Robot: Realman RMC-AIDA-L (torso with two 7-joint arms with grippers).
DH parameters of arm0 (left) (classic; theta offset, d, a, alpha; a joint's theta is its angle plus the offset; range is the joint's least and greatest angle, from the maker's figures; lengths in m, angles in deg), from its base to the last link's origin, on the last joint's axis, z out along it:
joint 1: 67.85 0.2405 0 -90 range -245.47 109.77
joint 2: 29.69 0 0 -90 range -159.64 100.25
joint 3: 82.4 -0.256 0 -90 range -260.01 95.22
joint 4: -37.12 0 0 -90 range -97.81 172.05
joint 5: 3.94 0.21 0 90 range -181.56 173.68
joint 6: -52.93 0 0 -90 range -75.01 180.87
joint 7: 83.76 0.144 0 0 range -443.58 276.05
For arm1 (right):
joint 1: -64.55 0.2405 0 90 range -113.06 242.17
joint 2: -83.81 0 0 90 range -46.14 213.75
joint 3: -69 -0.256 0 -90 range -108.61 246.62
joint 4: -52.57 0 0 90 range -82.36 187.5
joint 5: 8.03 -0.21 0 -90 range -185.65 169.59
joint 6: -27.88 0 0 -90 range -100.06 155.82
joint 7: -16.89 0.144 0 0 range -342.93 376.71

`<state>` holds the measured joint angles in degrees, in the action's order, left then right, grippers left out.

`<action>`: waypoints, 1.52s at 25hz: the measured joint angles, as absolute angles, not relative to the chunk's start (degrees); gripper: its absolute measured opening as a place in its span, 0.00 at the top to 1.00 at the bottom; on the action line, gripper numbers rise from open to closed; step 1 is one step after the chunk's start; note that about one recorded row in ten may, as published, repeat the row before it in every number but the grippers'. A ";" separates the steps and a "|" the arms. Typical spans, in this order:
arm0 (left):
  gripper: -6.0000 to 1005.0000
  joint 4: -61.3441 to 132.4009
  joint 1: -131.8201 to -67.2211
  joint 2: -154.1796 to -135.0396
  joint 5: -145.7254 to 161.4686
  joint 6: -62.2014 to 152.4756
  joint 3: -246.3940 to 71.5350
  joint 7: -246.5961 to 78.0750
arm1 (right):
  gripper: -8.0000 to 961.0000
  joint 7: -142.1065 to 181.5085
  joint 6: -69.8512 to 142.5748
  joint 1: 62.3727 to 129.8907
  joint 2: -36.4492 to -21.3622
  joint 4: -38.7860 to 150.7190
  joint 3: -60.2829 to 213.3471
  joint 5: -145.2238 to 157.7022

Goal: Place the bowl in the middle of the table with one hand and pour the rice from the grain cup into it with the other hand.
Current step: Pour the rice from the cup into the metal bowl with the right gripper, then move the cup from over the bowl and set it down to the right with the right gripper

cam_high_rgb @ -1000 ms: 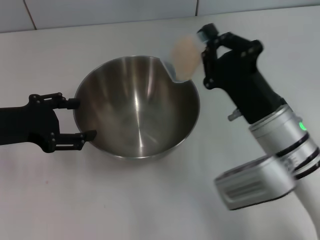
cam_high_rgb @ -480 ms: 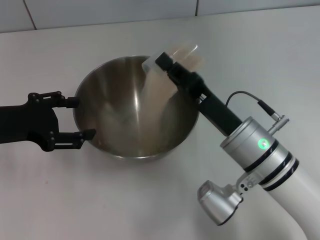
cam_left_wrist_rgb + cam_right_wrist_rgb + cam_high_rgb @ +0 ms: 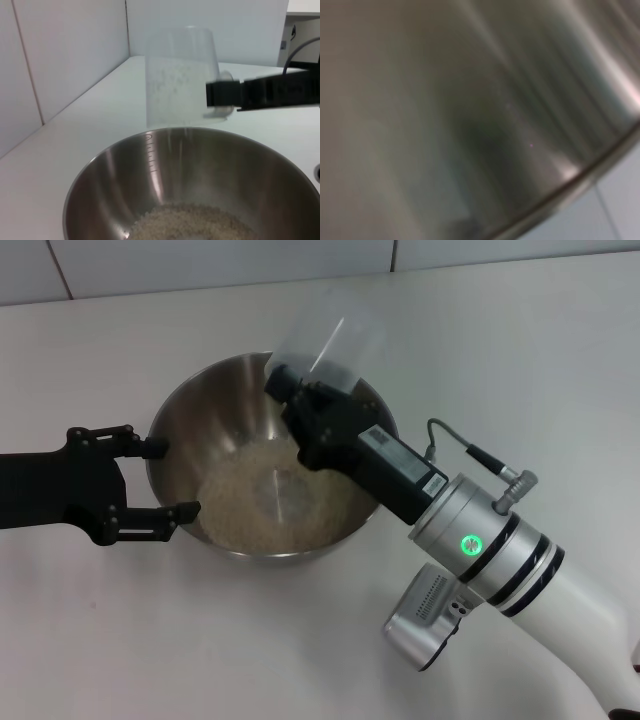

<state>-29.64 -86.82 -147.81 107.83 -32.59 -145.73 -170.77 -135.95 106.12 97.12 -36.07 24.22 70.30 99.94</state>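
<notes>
The steel bowl (image 3: pixel 200 410) stands mid-table with the rice (image 3: pixel 250 510) lying in a pale heap on its bottom. My right gripper (image 3: pixel 287 382) is shut on the clear grain cup (image 3: pixel 335 338) and holds it tipped mouth-down over the bowl's far rim; the cup looks empty. My left gripper (image 3: pixel 160 480) is open at the bowl's left side, both fingertips reaching over the rim. In the left wrist view the cup (image 3: pixel 180 82) hangs above the bowl (image 3: pixel 100 165) and the rice (image 3: pixel 190 222), with the right gripper (image 3: pixel 225 95) on it. The right wrist view shows the bowl's wall and rim, with pale tiles beyond.
The white table (image 3: pixel 150 640) spreads all around the bowl. A tiled wall (image 3: pixel 200 260) runs along its far edge. My right arm (image 3: pixel 490 550) reaches over the table's front right and partly covers the bowl's right rim.
My right wrist has rolled further and moved over the bowl. The cup went from tilted and full to upturned and empty, and the rice now lies in the bowl. The left gripper barely moved.
</notes>
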 joint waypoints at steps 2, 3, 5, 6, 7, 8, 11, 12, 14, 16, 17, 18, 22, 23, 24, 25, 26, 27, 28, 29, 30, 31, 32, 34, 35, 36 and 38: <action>0.17 -29.63 -86.83 -147.81 107.84 -32.59 -145.77 -170.77 | 0.97 -136.65 105.57 97.24 -36.07 24.73 70.08 101.34; 0.17 -29.63 -86.89 -147.81 107.86 -32.58 -145.85 -170.81 | 0.97 -137.15 104.84 97.29 -36.07 25.20 69.72 102.85; 0.17 -29.65 -86.93 -147.81 107.86 -32.59 -145.85 -170.82 | 0.97 -137.52 102.67 97.13 -36.07 25.71 68.26 105.71; 0.17 -29.65 -86.95 -147.81 107.85 -32.59 -145.85 -170.82 | 0.97 -137.52 102.67 97.13 -36.07 25.71 68.26 105.71; 0.17 -29.65 -86.99 -147.82 107.86 -32.59 -145.85 -170.82 | 0.97 -136.88 102.18 96.82 -36.07 25.36 67.31 105.97; 0.17 -29.66 -87.01 -147.84 107.86 -32.59 -145.85 -170.82 | 0.97 -134.84 102.08 96.17 -36.06 24.05 65.73 105.96; 0.17 -29.65 -87.11 -147.88 107.86 -32.58 -145.85 -170.81 | 0.97 -122.11 103.69 92.99 -36.07 17.24 59.49 106.00; 0.17 -29.64 -87.11 -147.89 107.86 -32.59 -145.85 -170.81 | 0.96 -116.24 104.78 91.70 -36.08 14.72 57.36 106.16; 0.17 -29.64 -87.11 -147.90 107.86 -32.59 -145.85 -170.80 | 0.96 -105.72 106.83 89.90 -36.07 11.79 54.60 106.28; 0.17 -29.78 -87.02 -147.90 107.86 -32.58 -145.85 -170.80 | 0.96 -94.03 108.89 87.76 -36.00 9.38 52.15 106.21; 0.17 -29.86 -86.96 -147.91 107.86 -32.59 -145.84 -170.79 | 0.96 -89.00 109.54 86.92 -35.92 8.56 51.13 106.14; 0.17 -29.93 -86.93 -147.91 107.86 -32.58 -145.81 -170.79 | 0.96 -84.46 110.04 85.92 -35.83 7.70 49.72 106.06; 0.17 -30.00 -86.84 -147.91 107.85 -32.59 -145.66 -170.82 | 0.96 -61.11 110.51 81.48 -35.71 5.65 42.06 105.87; 0.17 -30.00 -86.83 -147.91 107.85 -32.58 -145.64 -170.84 | 0.96 -52.90 110.41 80.54 -35.58 6.07 40.15 105.85; 0.17 -30.01 -86.83 -147.90 107.85 -32.58 -145.60 -170.87 | 0.96 -43.70 110.09 79.93 -35.46 7.59 38.17 105.87; 0.17 -30.01 -86.83 -147.91 107.85 -32.57 -145.57 -170.89 | 0.96 -27.57 109.46 79.53 -35.35 12.18 35.00 105.98; 0.17 -30.03 -86.83 -147.90 107.84 -32.55 -145.52 -170.91 | 0.96 -20.22 109.00 80.01 -35.42 15.76 33.92 106.00; 0.17 -30.03 -86.84 -147.90 107.84 -32.56 -145.52 -170.97 | 0.96 -20.22 109.00 80.01 -35.42 15.76 33.92 106.00; 0.17 -30.03 -86.88 -147.90 107.84 -32.53 -145.55 -171.08 | 0.96 -13.42 108.47 80.83 -35.55 19.27 33.10 105.98; 0.17 -30.03 -86.91 -147.90 107.84 -32.55 -145.58 -171.15 | 0.96 -8.80 107.57 81.79 -35.69 22.53 32.74 105.90; 0.17 -30.03 -86.93 -147.90 107.84 -32.53 -145.60 -171.21 | 0.96 -0.04 104.44 84.11 -35.86 28.82 32.30 105.81; 0.17 -30.03 -86.96 -147.90 107.84 -32.55 -145.63 -171.24 | 0.96 3.59 102.02 85.26 -35.86 31.05 32.35 105.81; 0.17 -30.03 -86.96 -147.90 107.84 -32.55 -145.63 -171.24 | 0.96 3.59 102.02 85.26 -35.86 31.05 32.35 105.81; 0.17 -30.03 -87.01 -147.90 107.84 -32.50 -145.76 -171.26 | 0.96 9.27 97.41 87.36 -35.81 34.48 32.68 106.15; 0.17 -30.03 -87.02 -147.90 107.84 -32.50 -145.77 -171.26 | 0.96 11.28 95.15 88.45 -35.78 35.91 33.22 106.53; 0.17 -30.03 -87.07 -147.90 107.85 -32.45 -145.79 -171.27 | 0.96 12.92 92.87 89.56 -35.74 37.05 33.94 106.88; 0.17 -30.03 -87.20 -147.90 107.85 -32.34 -145.80 -171.28 | 0.96 14.30 89.32 91.28 -35.64 38.23 36.09 107.19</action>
<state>-30.03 -87.20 -147.90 107.85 -32.34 -145.80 -171.28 14.30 89.32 91.28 -35.64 38.23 36.09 107.19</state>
